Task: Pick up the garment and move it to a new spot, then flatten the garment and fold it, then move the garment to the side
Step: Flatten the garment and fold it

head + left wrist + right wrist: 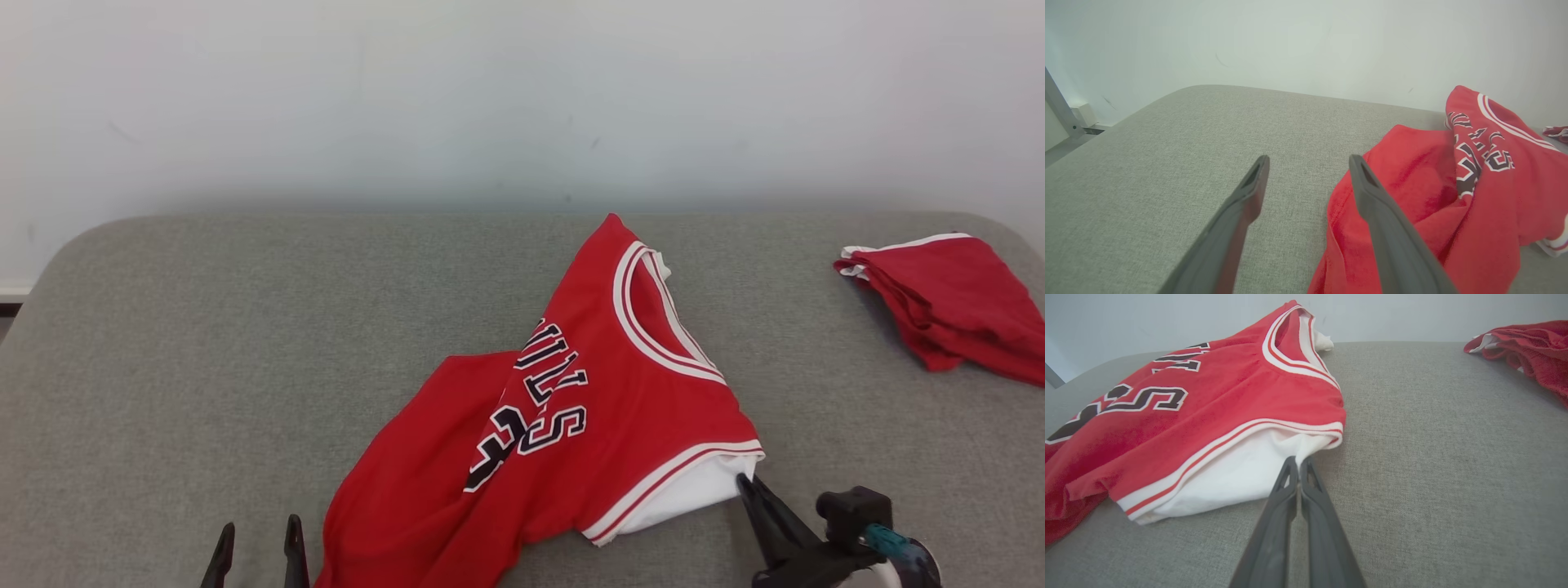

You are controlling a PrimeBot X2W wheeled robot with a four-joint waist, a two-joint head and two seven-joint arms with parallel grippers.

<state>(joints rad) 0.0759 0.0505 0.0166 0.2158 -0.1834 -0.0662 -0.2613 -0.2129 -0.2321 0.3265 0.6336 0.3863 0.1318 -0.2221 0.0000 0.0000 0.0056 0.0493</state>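
The garment (571,408) is a red jersey with white trim and black lettering, lying crumpled on the grey padded surface (204,343), its white lining showing at the near right armhole. My right gripper (744,482) is shut, its tips pinched on the edge of that white lining (1241,473); the right wrist view has the gripper (1298,459) at the lining's lower corner. My left gripper (260,524) stands open just left of the jersey's lower hem. In the left wrist view this gripper (1308,160) has bare surface between its fingers and the jersey (1433,196) to their right.
A second red cloth with white trim (955,302) lies bunched at the far right of the surface, also visible as a red heap (1531,343) in the right wrist view. A white wall (522,98) runs behind. Bare grey surface spreads to the left.
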